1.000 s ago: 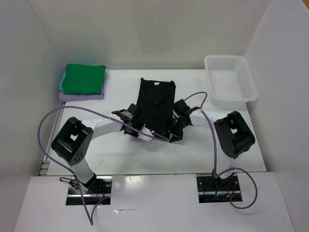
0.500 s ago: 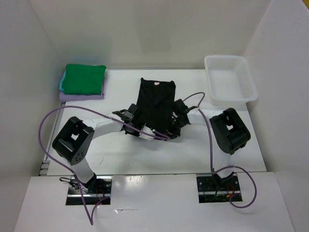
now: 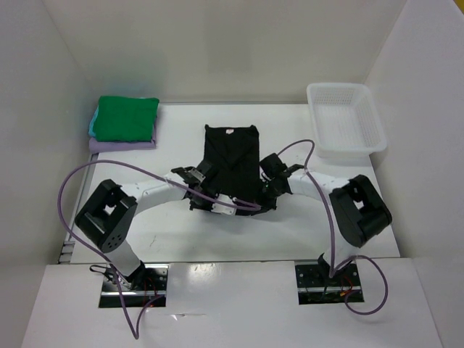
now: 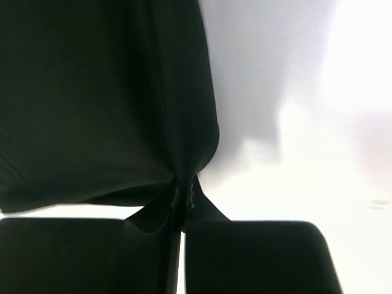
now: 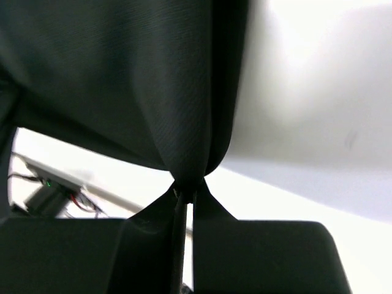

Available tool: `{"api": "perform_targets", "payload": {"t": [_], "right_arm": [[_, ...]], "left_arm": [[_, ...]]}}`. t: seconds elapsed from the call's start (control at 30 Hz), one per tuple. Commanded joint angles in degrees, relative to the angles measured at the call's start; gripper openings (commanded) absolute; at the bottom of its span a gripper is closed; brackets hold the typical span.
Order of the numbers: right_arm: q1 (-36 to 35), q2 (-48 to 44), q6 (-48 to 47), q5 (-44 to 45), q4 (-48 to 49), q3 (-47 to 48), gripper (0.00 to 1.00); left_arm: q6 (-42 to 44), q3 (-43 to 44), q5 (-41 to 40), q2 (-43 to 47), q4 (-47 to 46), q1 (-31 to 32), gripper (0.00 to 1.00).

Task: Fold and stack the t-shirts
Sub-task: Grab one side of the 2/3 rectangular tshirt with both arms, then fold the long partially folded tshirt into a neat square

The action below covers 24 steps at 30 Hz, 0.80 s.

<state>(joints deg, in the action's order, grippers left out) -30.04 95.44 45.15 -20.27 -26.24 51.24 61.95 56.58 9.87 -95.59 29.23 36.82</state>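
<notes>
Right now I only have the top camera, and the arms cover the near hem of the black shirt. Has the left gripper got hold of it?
Observer: Yes. In the left wrist view the left gripper is shut on a pinch of the shirt edge.
Operator: And the right?
Observer: The right gripper is shut on the edge too. Its wrist view shows cloth pinched between the tips.
Operator: Is the cloth flat at the grips?
Observer: No. In both wrist views it gathers into a crease running away from the tips.
</notes>
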Motion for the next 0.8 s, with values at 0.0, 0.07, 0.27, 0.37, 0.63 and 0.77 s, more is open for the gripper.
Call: {"api": "perform_targets", "payload": {"t": [0.0, 0.07, 0.27, 0.37, 0.63, 0.77], "right_arm": [[-4.3, -7.5, 0.7, 2.3, -5.8, -1.1, 0.0], [-7.4, -10.2, 2.9, 2.3, -7.0, -2.7, 0.0], [-18.2, -22.0, 12.4, 2.3, -13.5, -3.8, 0.0], [-22.7, -26.4, 16.9, 2.3, -16.1, -2.6, 0.0], [-17.2, -28.5, 13.4, -0.6, -19.9, 3.7, 0.0], [-8.4, -24.2, 5.9, -3.9, -19.2, 5.8, 0.0]], "left_arm": [[-6.1, -1.1, 3.8, 4.4, 9.2, 4.2, 0.0], [-8.1, -1.1, 4.3, 5.9, 11.6, 6.0, 0.0], [-12.7, 1.6, 10.0, 11.7, 27.3, 6.6, 0.0], [-12.7, 5.6, 15.8, 14.8, 35.3, 6.1, 0.0], [-15.2, 20.6, 23.7, 11.2, 38.1, -4.7, 0.0], [-17.0, 27.9, 23.6, 3.8, 34.3, -9.8, 0.0]]}}
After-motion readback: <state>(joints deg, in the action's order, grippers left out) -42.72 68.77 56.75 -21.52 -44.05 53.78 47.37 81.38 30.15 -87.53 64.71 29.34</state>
